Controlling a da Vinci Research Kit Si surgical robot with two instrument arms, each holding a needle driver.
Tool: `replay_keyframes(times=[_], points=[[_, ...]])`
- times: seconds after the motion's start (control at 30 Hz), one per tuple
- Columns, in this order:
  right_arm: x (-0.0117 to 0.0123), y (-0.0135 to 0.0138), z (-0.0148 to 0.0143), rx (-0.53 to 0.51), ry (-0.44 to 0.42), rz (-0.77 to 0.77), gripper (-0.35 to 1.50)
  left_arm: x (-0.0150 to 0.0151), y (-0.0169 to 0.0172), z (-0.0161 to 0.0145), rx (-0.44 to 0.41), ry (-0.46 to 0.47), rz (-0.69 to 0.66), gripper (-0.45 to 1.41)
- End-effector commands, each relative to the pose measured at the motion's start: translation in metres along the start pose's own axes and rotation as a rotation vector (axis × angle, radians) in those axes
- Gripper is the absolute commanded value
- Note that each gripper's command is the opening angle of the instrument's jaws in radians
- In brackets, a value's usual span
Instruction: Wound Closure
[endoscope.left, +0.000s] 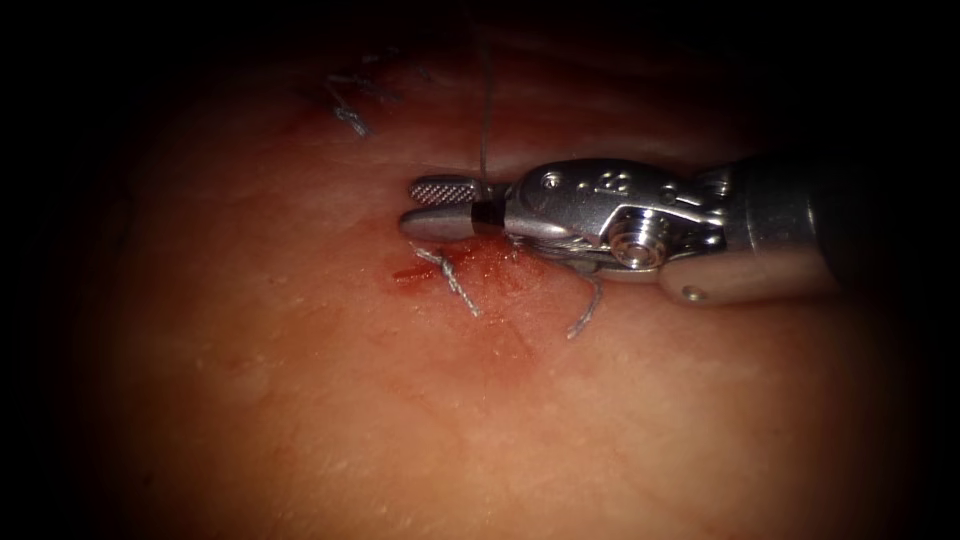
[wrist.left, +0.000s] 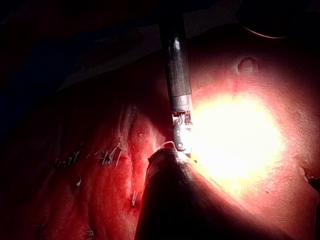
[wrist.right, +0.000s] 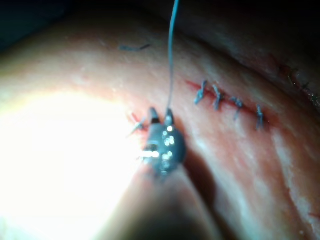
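A taut thread (endoscope.left: 485, 110) rises straight up from the tissue (endoscope.left: 300, 400), passing between the slightly parted jaws of the right arm's tool (endoscope.left: 440, 207), which reaches in from the right and lies just above the cut (endoscope.left: 470, 270). Short cut ends of thread (endoscope.left: 455, 282) and red fluid (endoscope.left: 410, 273) mark the cut beneath it. Older stitches (endoscope.left: 350, 105) sit beyond, well apart.
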Motion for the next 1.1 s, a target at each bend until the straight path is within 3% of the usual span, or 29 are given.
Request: replay_keyframes(times=[0.03,0.17,0.2,0.27,0.3,0.33,0.4,0.6,0.73,0.8,0.93,1.1], points=[[-0.0003,0.0001,0.0008,0.001,0.012,-0.011,-0.35,0.0002,0.0001,0.0007,0.001,0.002,0.003,-0.45],[0.001,0.0006,0.0006,-0.013,0.043,-0.029,-0.35,0.0004,0.0002,0.0006,0.001,0.001,0.008,-0.45],[0.0012,0.0005,0.0005,-0.019,0.043,-0.034,-0.2,0.0004,0.0002,0.0006,0.0,0.001,0.008,-0.45],[0.0012,0.0005,0.0005,-0.028,0.044,-0.033,0.81,0.0002,0.0,0.0004,-0.002,0.002,0.009,-0.45],[0.0012,0.0005,0.0005,-0.042,0.045,-0.027,1.16,0.0001,-0.0002,0.0002,-0.004,0.002,0.01,-0.45],[0.0012,0.0005,0.0004,-0.054,0.046,-0.027,1.31,0.0,-0.0004,0.0001,-0.003,0.004,0.011,-0.45],[0.0011,0.0006,-0.0001,-0.072,0.048,-0.009,1.45,-0.0005,-0.0011,-0.0005,0.009,0.003,0.012,-0.45],[0.0018,0.0024,-0.0055,-0.104,0.048,0.014,1.48,-0.0012,-0.0027,-0.0016,0.039,0.018,0.005,-0.45],[0.0018,0.0034,-0.0105,-0.159,0.034,-0.003,1.48,-0.0011,-0.0022,0.0011,0.043,0.027,0.005,-0.45],[0.0015,0.0036,-0.0114,-0.179,0.016,-0.002,1.48,-0.0012,-0.0023,0.0016,0.044,0.028,0.006,-0.45],[0.0015,0.003,-0.0108,-0.137,0.002,0.005,1.48,-0.0013,-0.0027,0.0012,0.04,0.028,0.012,-0.45],[0.0025,0.0018,-0.0076,-0.09,0.003,0.01,1.48,-0.0013,-0.0027,0.0007,0.038,0.03,0.011,-0.45]])
